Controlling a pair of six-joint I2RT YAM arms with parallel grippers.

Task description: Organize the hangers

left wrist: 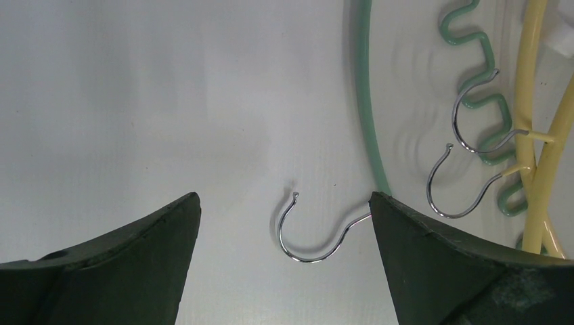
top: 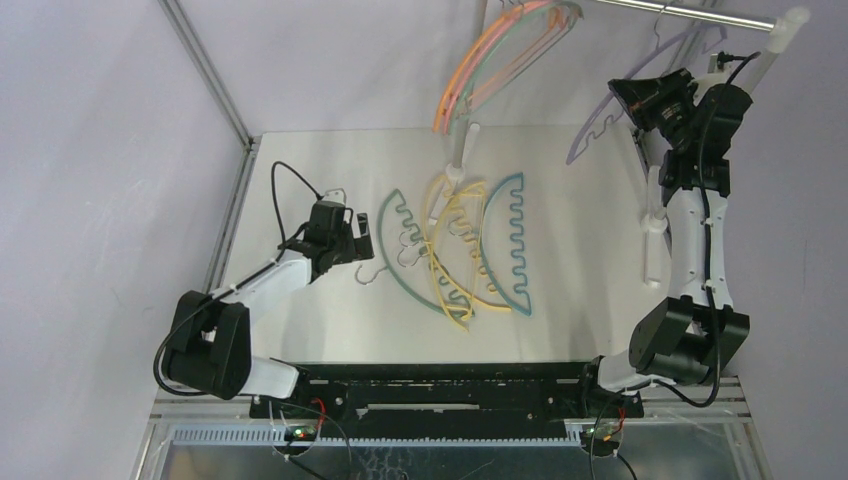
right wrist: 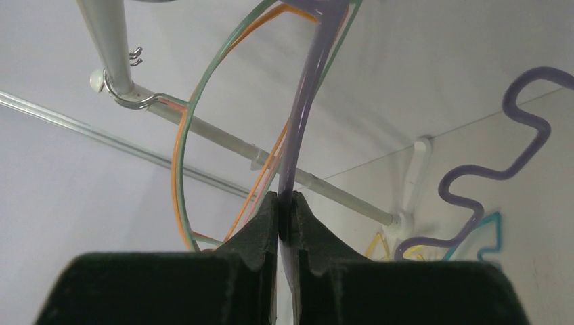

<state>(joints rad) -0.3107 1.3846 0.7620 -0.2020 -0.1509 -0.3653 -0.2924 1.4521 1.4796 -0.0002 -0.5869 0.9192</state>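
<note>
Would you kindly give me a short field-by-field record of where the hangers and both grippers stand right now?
left gripper: open, low over the table, straddling the green hanger's metal hook
right gripper: shut on the pale purple hanger, up by the rail
on table: green hanger, yellow hangers, blue hanger, overlapping
on rail: hung hangers, orange, pink, green

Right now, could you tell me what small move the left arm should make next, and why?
Probably lower the left gripper and close on the metal hook of the green hanger. Its jaws are open and straddle that hook, which lies flat on the table, not yet gripped.
</note>
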